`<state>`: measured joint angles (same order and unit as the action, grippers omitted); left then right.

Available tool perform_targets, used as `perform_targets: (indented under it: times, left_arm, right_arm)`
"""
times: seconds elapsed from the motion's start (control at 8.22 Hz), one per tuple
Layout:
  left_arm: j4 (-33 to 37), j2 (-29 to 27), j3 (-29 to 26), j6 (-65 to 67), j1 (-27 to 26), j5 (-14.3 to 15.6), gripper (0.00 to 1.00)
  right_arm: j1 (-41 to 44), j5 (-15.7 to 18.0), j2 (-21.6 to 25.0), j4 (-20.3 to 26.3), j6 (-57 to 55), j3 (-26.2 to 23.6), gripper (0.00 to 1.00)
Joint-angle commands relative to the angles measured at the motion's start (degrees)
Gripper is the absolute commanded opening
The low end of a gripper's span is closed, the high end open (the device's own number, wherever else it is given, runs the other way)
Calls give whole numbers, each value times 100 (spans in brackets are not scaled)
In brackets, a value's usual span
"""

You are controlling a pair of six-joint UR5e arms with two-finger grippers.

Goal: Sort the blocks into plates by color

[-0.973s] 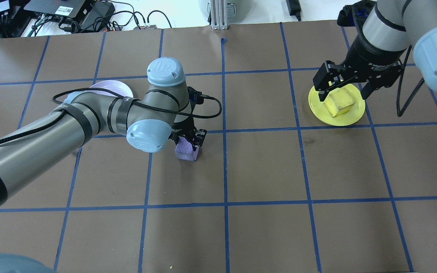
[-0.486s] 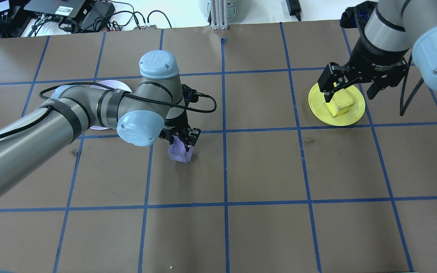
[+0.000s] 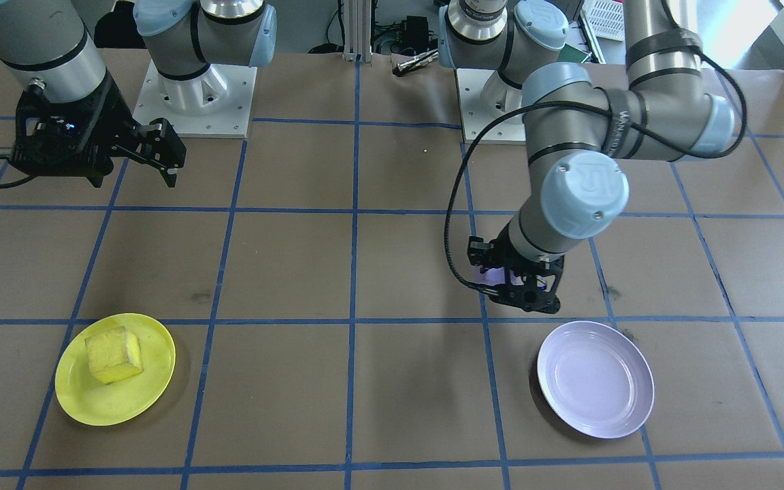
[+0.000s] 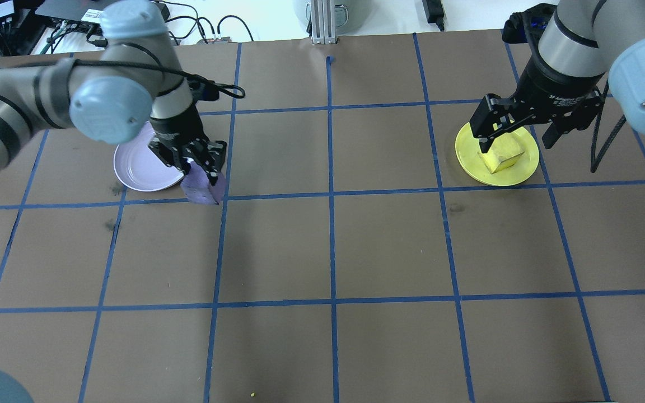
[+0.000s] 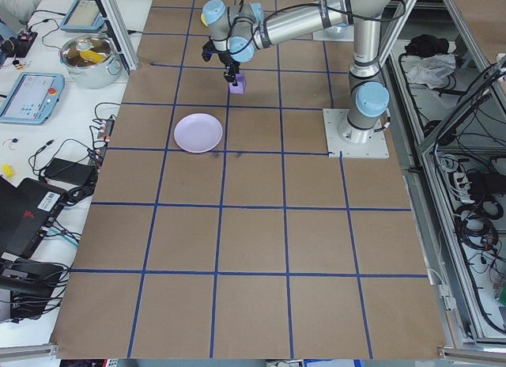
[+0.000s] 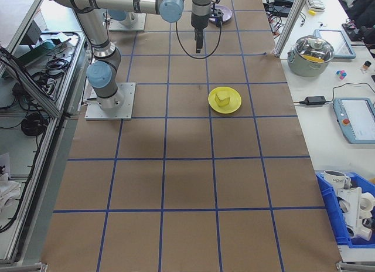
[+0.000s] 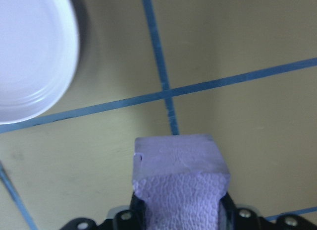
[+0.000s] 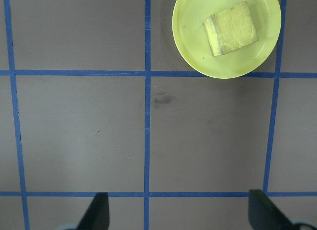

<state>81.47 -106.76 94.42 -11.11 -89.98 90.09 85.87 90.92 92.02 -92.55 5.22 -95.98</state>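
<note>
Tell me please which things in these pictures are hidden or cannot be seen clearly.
- Purple block: hidden in front-facing view behind left gripper.
- Lavender plate: cropped by left wrist view's edge.
- Yellow block: partly covered overhead by right gripper.
- Right gripper in right-side view: too small.

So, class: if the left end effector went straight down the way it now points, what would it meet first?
Probably bare table, not the lavender plate. The left end effector points down, shut on the purple block, and its wrist view shows brown surface and blue tape below, the plate off to one side. Depth is unclear.
</note>
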Motion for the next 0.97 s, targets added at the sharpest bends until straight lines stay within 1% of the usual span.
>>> perform_targets:
  times: [0.0, 0.12, 0.24, 0.36, 0.73, 0.85]
  left_arm:
    - [659, -212, -958, -374, 935, 531, 9]
    - [607, -449, -1117, -444, 1086, 683, 10]
    - [607, -703, -1336, -540, 1288, 694, 10]
    - [493, -1002, -1434, -637, 1394, 685, 10]
    - [-77, -1460, -1443, -638, 1395, 632, 10]
    - [-79, -1531, -1444, -647, 1395, 615, 10]
  right_arm:
    - [0, 5, -9, 8, -3, -8, 100]
    - [0, 5, 0, 0, -3, -8, 100]
    - [0, -4, 0, 0, -3, -8, 100]
    - [0, -4, 0, -44, -3, -8, 100]
    - [0, 5, -9, -53, -12, -8, 100]
    - [0, 5, 0, -53, -12, 0, 100]
